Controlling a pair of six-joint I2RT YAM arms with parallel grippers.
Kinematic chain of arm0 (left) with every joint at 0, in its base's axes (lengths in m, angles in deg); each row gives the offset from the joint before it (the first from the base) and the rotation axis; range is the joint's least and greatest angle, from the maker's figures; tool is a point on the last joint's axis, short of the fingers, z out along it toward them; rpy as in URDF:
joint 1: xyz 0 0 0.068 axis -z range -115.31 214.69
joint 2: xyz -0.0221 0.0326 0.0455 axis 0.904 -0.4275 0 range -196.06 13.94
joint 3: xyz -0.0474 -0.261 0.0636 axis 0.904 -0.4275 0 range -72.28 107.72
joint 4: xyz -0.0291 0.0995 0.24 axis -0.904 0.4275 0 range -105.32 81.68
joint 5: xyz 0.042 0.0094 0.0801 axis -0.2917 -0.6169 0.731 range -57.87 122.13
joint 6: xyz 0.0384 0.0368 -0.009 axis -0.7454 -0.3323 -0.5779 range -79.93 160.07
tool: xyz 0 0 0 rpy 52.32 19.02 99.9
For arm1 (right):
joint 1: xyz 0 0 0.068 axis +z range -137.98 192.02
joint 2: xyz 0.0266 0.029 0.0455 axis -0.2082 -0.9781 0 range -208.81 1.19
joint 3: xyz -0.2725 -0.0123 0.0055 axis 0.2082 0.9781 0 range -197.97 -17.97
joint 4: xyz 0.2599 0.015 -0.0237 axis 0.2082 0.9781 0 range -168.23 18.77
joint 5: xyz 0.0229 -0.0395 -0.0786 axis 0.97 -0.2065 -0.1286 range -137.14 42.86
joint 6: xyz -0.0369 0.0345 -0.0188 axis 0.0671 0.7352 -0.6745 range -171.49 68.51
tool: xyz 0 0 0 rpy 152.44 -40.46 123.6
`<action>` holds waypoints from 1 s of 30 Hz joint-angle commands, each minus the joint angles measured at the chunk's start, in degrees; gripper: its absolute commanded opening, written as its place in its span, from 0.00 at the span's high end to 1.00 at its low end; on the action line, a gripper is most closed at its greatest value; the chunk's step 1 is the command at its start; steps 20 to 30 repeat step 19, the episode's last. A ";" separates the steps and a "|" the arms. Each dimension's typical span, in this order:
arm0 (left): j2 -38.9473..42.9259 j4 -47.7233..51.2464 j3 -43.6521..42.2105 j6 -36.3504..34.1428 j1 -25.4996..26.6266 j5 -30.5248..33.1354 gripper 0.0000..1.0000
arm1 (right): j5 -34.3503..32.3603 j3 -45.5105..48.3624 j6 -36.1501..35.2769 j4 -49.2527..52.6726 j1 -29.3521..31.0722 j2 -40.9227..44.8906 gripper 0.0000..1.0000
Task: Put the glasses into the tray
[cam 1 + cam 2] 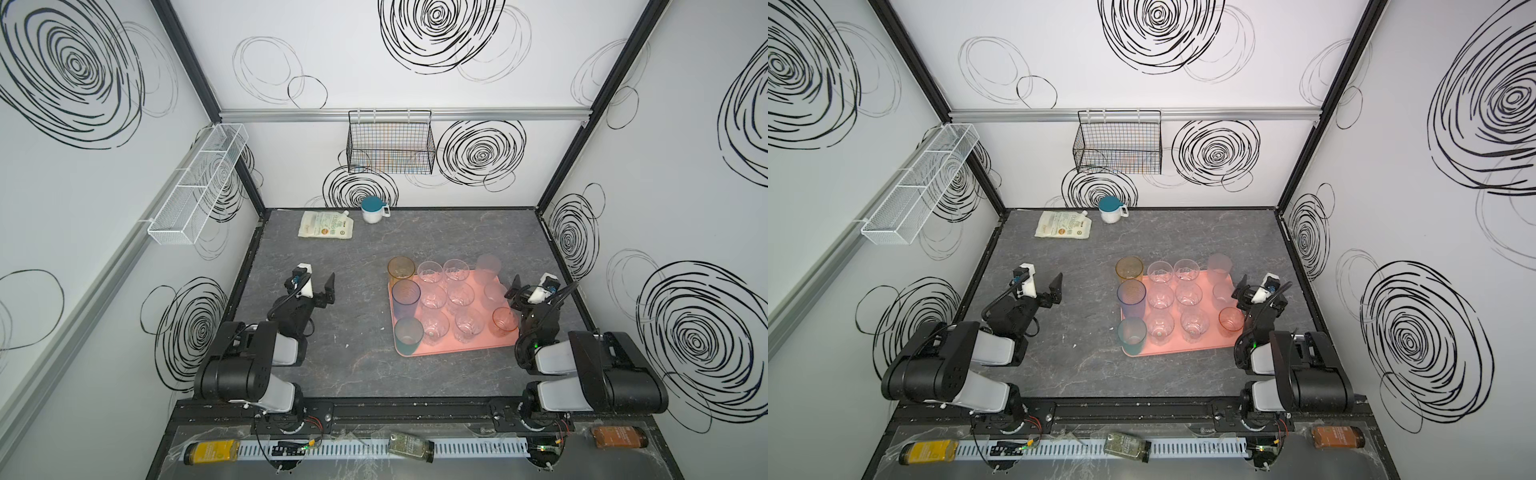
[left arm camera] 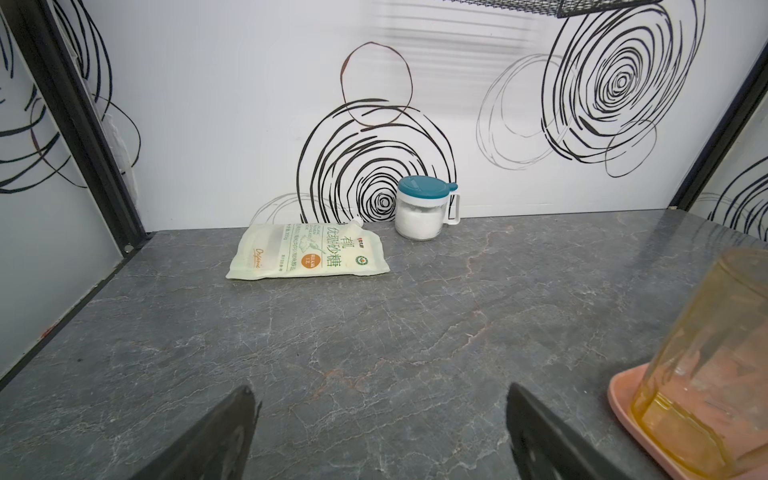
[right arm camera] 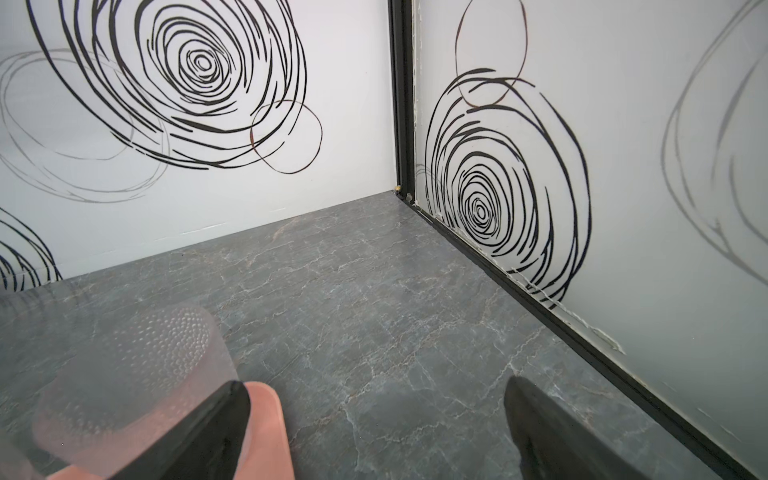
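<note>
Glasses [image 1: 459, 296] standing in the tray [image 1: 478, 347] right of centre on the surface [image 1: 332, 374], pouch [image 1: 326, 225] and mug [image 1: 372, 210] behind them at the back, pouch left of mug.

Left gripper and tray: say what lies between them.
Only bare grey tabletop lies between the left gripper and the tray; this shows in both top views.

White walls [image 1: 353, 62] (black scribbled swirls) enclose a grey marbled tabletop [image 1: 374, 374].

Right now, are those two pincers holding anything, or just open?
Left pincer: open, holding nothing.
Right pincer: open, holding nothing.
</note>
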 commanded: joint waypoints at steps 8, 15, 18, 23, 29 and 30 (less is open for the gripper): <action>0.05 -3.58 0.33 -1.81 1.44 1.16 0.04 | 0.83 -2.52 0.54 2.66 -0.43 -1.00 0.00; 0.42 -2.87 0.25 -3.87 4.01 5.69 0.04 | 0.71 -2.46 0.54 2.53 -0.39 -0.84 0.00; 0.51 -3.50 0.01 -3.41 3.36 3.99 0.04 | 0.77 -2.43 0.48 2.46 -0.42 -0.77 0.00; 0.26 -4.94 -0.55 -3.37 3.06 3.16 0.04 | 0.76 -2.50 0.54 2.45 -0.44 -0.75 0.00; 0.26 -4.94 -0.55 -3.37 3.06 3.16 0.04 | 0.76 -2.50 0.54 2.45 -0.44 -0.75 0.00; 0.26 -4.94 -0.55 -3.37 3.06 3.16 0.04 | 0.76 -2.50 0.54 2.45 -0.44 -0.75 0.00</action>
